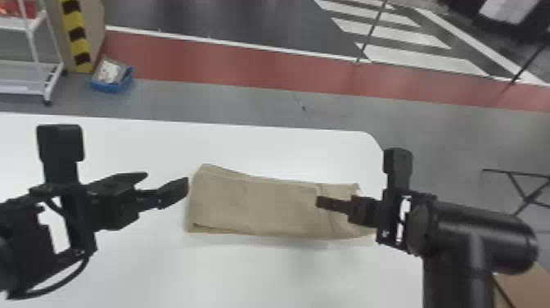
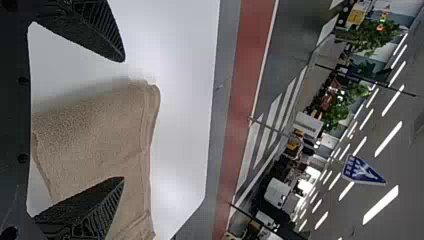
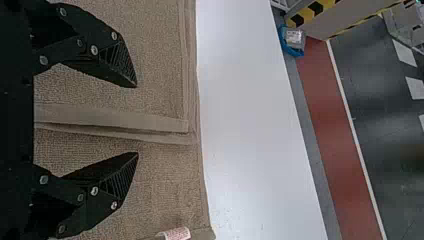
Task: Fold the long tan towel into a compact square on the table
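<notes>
Fingers stand apart on both left gripper [image 1: 167, 179], angled beside the towel's left end, and right gripper [image 1: 322, 202], pointing inward over its right part; folded towel [image 1: 253, 204] lies on white table [image 1: 229, 278], with blue bin [image 1: 109, 87] and wheeled rack [image 1: 54, 82] beyond.

The tabletop [image 1: 245, 274] is viewed from above, forward and down, by the head camera, and from closer over it, turned sideways, by both wrist cameras; the red floor strip [image 1: 245, 65] beyond it is shared by all three.

Towel [image 1: 258, 204] on table [image 1: 143, 270], rack [image 1: 52, 82] behind left, bin [image 1: 109, 87] right of rack
</notes>
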Robot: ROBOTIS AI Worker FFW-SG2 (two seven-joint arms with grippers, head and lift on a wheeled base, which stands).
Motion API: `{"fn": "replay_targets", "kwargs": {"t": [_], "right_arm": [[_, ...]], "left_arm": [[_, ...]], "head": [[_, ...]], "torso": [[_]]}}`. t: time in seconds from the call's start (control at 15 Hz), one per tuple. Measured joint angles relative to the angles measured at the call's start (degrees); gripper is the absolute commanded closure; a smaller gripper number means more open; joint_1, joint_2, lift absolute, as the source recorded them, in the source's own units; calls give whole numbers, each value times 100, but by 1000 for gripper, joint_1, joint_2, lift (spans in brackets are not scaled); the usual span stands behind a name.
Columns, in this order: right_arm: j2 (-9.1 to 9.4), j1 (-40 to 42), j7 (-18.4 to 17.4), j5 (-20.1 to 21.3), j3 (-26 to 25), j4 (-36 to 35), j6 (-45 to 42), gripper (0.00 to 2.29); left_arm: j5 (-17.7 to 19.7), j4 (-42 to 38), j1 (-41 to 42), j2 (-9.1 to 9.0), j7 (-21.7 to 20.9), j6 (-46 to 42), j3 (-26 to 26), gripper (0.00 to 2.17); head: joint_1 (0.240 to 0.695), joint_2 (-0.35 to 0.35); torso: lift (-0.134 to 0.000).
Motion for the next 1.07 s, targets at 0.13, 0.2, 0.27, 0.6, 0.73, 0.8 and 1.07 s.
{"fn": "replay_targets", "kwargs": {"t": [0.13,0.2,0.27,0.6,0.73,0.8,1.07], "right_arm": [[-1,-158,0,141,71,254,-48,532],[-2,-234,0,181,104,383,-69,532],[-2,-273,0,207,126,463,-83,532],[-3,-425,9,279,165,730,-101,701],[-3,-458,26,277,192,745,-91,846],[-3,-496,52,277,210,764,-81,846],[-3,-584,69,274,242,879,-66,1001]], "left_arm": [[-4,12,16,3,-1,-5,28,33],[-21,21,20,4,3,-12,38,33],[-32,35,21,4,2,-15,41,33],[-42,93,-11,-9,0,-34,43,33],[-42,100,-24,-14,0,-35,43,33],[-42,108,-28,-15,0,-35,43,33],[-34,128,-31,-14,0,-35,43,33]], "head": [[695,-316],[695,-310],[695,-308],[695,-303],[695,-300],[695,-298],[695,-290]], "torso": [[-124],[-124],[-124],[-124],[-124],[-124],[-124]]}}
